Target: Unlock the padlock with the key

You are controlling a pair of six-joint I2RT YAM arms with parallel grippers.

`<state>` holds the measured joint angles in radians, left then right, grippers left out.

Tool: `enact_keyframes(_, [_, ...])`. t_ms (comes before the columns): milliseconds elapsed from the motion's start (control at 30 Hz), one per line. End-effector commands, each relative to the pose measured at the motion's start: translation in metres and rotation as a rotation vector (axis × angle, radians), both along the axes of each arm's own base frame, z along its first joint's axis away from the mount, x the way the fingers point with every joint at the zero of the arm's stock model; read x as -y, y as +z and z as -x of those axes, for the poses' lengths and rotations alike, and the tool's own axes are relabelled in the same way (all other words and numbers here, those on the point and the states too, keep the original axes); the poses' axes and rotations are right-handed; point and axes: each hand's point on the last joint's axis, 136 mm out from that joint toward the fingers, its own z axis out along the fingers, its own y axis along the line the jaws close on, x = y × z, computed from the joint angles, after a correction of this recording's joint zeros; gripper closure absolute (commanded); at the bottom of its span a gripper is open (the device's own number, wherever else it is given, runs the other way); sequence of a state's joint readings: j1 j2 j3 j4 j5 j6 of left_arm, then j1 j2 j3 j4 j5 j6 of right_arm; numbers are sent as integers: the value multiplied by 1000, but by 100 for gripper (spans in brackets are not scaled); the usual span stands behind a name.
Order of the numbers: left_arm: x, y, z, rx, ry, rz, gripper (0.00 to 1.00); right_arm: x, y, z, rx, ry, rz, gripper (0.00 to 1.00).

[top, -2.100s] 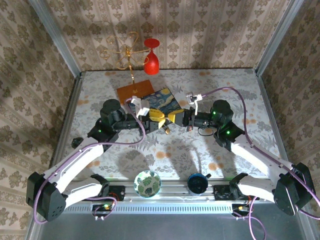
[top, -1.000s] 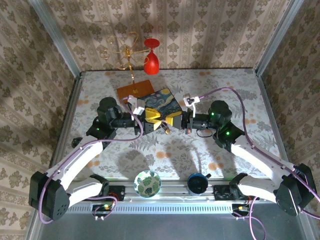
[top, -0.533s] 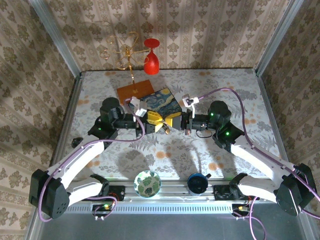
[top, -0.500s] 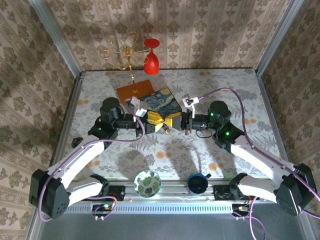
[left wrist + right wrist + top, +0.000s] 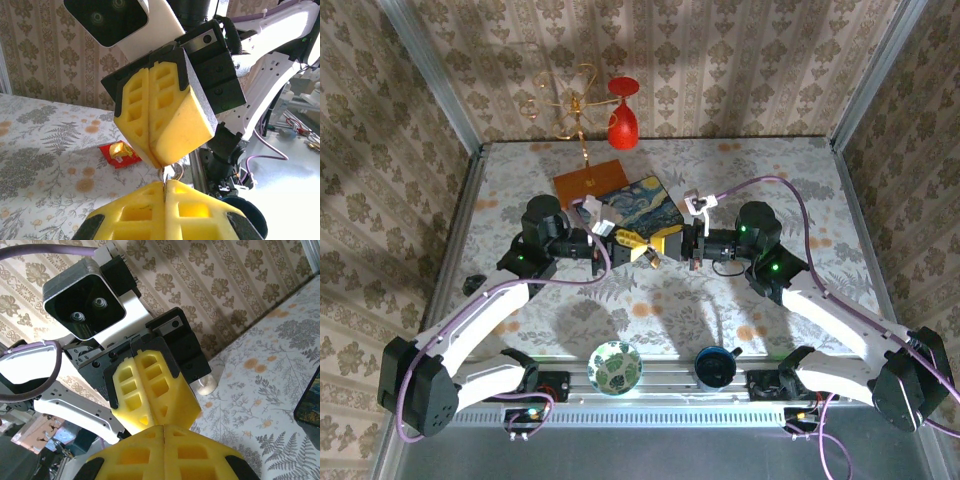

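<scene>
Both grippers meet tip to tip above the middle of the table. My left gripper point(image 5: 628, 241) point(image 5: 165, 186) is shut, with a thin flat metal piece, the key point(image 5: 164, 184), pinched in the seam of its yellow pads. My right gripper point(image 5: 663, 243) point(image 5: 164, 427) is shut too, and its pads point(image 5: 165, 120) press down onto the left tips. A small silvery loop point(image 5: 175, 171) pokes out where the tips touch, and a tiny pale metal bit point(image 5: 648, 257) shows just below them. The padlock's body is hidden between the pads.
The painted blue box point(image 5: 645, 200) and an orange-brown board point(image 5: 588, 182) lie just behind the grippers. A red glass point(image 5: 623, 118) hangs on a gold stand point(image 5: 570, 105) at the back. A patterned bowl point(image 5: 614, 366) and a dark mug point(image 5: 716, 365) stand at the near edge. A red packet point(image 5: 117, 152) lies on the table.
The two grippers have stayed pressed together. The pair has drifted slightly towards the near edge, and the left wrist has turned a little.
</scene>
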<state>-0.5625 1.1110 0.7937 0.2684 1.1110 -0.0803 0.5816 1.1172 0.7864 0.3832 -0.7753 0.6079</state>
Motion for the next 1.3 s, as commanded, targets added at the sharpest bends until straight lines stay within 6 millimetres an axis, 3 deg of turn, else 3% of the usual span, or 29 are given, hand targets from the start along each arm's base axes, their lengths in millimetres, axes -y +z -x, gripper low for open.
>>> enact_keyframes(0, [0,13,7,60,-28,16,100,0,25,4,63,-4,-28,100])
enact_keyframes(133, [0,14,6,85,-8,18,100,0,25,3,62,-9,-24,100])
enact_keyframes(267, [-3,13,3,202,69,14,100,2,25,-1,59,-35,3,72])
enact_keyframes(300, [-4,11,2,249,97,3,100,3,25,-2,61,-48,14,60])
enact_keyframes(433, [-4,-4,1,509,202,-97,100,15,23,-13,45,-150,87,45])
enact_keyframes(567, [-1,-24,-5,891,275,-223,100,35,16,-29,-25,-286,179,43])
enact_keyframes(667, [0,-15,-8,1106,347,-179,100,50,6,-40,-172,-336,205,44])
enact_keyframes(767, [0,-9,-6,1224,349,-137,100,55,-3,-43,-331,-278,146,46])
enact_keyframes(933, [4,-11,-12,1303,328,-169,100,39,0,-25,-405,-87,61,41])
enact_keyframes(1267, [11,9,-2,1386,288,-82,100,28,-15,-19,-518,8,15,34])
